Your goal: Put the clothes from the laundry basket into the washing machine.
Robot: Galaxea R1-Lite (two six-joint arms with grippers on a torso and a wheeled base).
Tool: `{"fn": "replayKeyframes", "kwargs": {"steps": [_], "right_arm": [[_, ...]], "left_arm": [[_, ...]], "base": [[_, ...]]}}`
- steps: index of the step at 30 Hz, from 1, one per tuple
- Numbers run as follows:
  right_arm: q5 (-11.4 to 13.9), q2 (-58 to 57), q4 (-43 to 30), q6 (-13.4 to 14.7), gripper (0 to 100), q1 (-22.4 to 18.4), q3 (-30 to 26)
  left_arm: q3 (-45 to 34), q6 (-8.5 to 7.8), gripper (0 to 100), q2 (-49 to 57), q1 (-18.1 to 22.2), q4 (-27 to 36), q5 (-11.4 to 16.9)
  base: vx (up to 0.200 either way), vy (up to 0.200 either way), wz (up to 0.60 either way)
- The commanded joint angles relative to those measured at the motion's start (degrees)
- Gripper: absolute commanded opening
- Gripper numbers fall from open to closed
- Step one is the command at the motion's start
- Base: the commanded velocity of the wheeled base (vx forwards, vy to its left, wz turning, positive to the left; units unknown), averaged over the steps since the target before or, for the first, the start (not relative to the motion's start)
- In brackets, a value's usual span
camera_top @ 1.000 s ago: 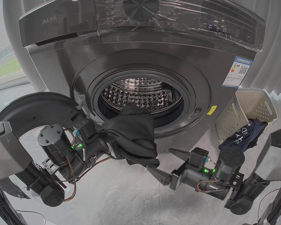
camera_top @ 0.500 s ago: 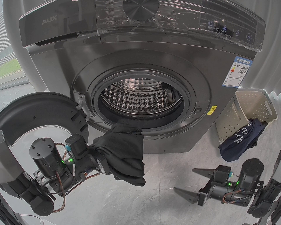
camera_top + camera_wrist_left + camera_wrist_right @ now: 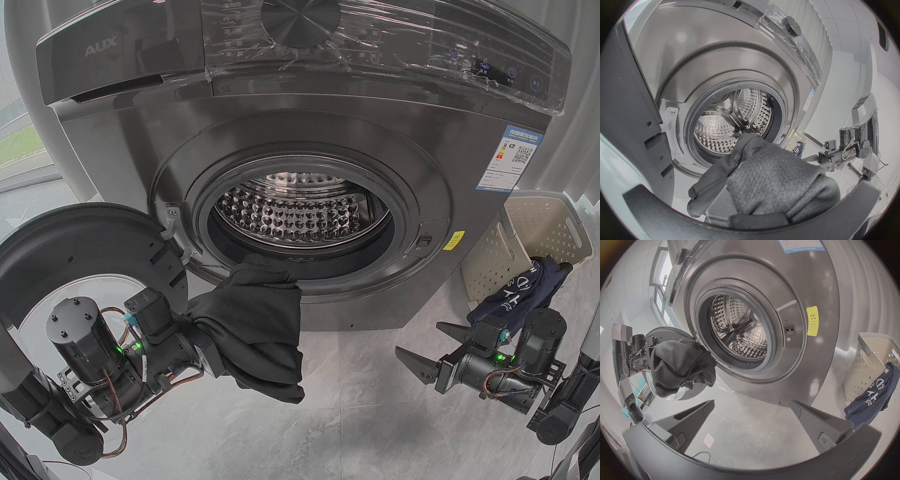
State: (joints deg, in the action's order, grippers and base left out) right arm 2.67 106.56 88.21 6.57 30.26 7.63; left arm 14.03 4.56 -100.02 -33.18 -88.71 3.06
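A black garment (image 3: pixel 256 325) hangs bunched over my left gripper (image 3: pixel 215 353), which is shut on it low in front of the washing machine's open drum (image 3: pixel 300 212), just left of the opening's lower rim. In the left wrist view the garment (image 3: pixel 775 181) covers the fingers. My right gripper (image 3: pixel 420 340) is open and holds nothing, low over the floor beside the laundry basket (image 3: pixel 550 225). A navy garment (image 3: pixel 519 294) with white print hangs over the basket's front edge, close behind the right wrist.
The round machine door (image 3: pixel 81 250) stands swung open at the left, right behind my left arm. The cream perforated basket (image 3: pixel 875 358) stands to the machine's right. Pale tiled floor (image 3: pixel 362 412) lies between the two arms.
My left gripper drew back and left from the drum mouth, still holding the black garment. My right arm swung right toward the basket, staying open.
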Motion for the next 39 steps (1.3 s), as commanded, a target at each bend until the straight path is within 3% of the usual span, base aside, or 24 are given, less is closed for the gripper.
{"fn": "replayKeyframes", "kwargs": {"steps": [1, 10, 17, 29, 35, 39], "right_arm": [[0.05, 0.4, 0.03, 0.02, 100, -0.11, 0.1], [0.05, 0.4, -0.06, 0.02, 100, 0.68, -0.86], [0.49, 0.05, -0.06, -0.15, 100, 3.41, -2.62], [0.41, -0.3, -0.06, -0.15, 100, 6.04, -3.94], [0.41, -0.47, -0.06, -0.07, 100, 7.98, -4.2], [0.23, -0.47, -0.06, 0.02, 100, 9.73, -4.56]], "left_arm": [[-0.06, 0.01, 0, -0.17, -0.3, -0.06, -0.07], [-0.23, -0.25, 0, -1.84, -1.71, -0.23, -0.07], [0.03, -0.25, 0, -3.25, -6.02, -0.32, -0.42], [0.47, -0.16, 0, -4.3, -6.28, -0.32, -0.6], [9.7, -0.43, 0, -12.3, -7.07, -0.32, -1.13], [18.58, -0.25, 0, -19.42, -6.28, -0.23, -3.24]], "base": [[0.2, 0.0, 0.0], [0.2, 0.0, 0.0], [0.0, 0.0, 0.0], [0.0, 0.0, 0.0], [0.0, 0.0, 0.0], [0.0, 0.0, 0.0]]}}
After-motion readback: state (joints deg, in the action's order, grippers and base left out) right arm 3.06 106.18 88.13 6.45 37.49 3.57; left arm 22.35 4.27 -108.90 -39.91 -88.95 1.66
